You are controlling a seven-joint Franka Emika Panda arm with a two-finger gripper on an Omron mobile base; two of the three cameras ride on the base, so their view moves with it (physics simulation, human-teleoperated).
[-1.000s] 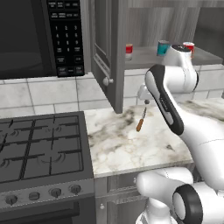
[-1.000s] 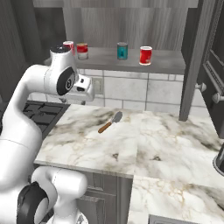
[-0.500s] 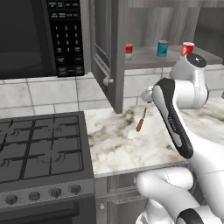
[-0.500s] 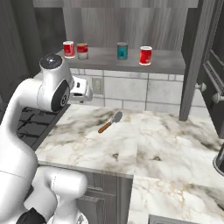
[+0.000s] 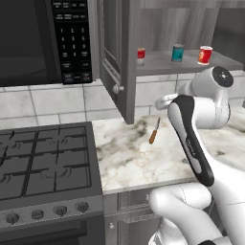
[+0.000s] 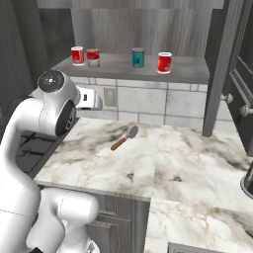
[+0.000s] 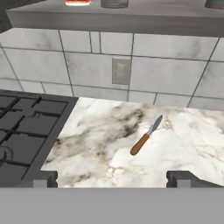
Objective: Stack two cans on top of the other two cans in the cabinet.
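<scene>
A: Our four cans stand in a row on the cabinet shelf [image 6: 123, 66]: a red can [image 6: 77, 55] far left, a second can [image 6: 93, 57] just beside it, the teal can [image 6: 138, 57] near the middle, another red can [image 6: 164, 63] to its right. None is stacked yet.

B: And our gripper [image 7: 111, 179] sits well below the shelf, jaws spread wide, holding nothing, looking down at the counter [image 6: 188, 163] and a knife [image 7: 145, 136].

A: We'd rise first, then approach the teal can level, fingers either side of its body, below the rim.

B: Mind the shelf's front edge going up. The open cabinet door [image 5: 118, 67] hems in the left; the right door [image 6: 217, 74] the other side. Between them we've got free room.
</scene>
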